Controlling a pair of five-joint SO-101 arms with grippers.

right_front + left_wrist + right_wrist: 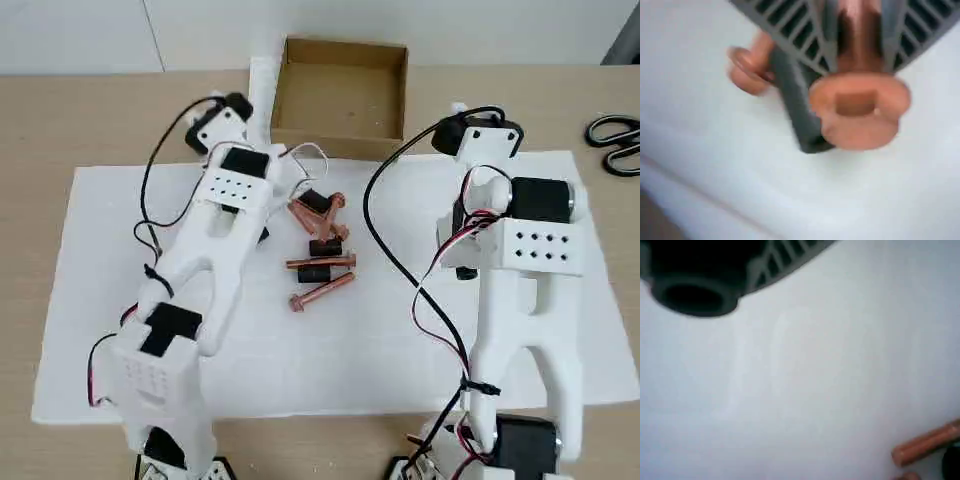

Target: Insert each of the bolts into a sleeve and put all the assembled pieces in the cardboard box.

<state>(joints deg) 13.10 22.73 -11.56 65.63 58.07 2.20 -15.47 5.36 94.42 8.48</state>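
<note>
Fingers [785, 35] of the left claw [857, 52] are clenched on a copper bolt [857, 107]. They pinch its shank, so the flanged head sticks out toward the wrist camera and the long axis runs back between the ribbed pads. Just behind it on the white sheet [350, 340] lie a dark loose sleeve [797, 110] and a second bolt [747, 70], close together. The right claw [720, 267] looks closed around a black sleeve [692, 295], whose open bore faces that arm's camera. In the high view the left claw sits left of centre, just beside the pile [320, 250] of loose bolts and sleeves in the middle of the frame. The right claw is at centre right, well apart from it, with the pile between the two. So the held sleeve lies to the right of the held bolt. The coming move, as I judge it, turns on bringing the bolt's tip in line with that bore, though I cannot tell which way the tip points. The cardboard box [335, 100] stands at top centre, beyond the pile and somewhat nearer the left arm.
</note>
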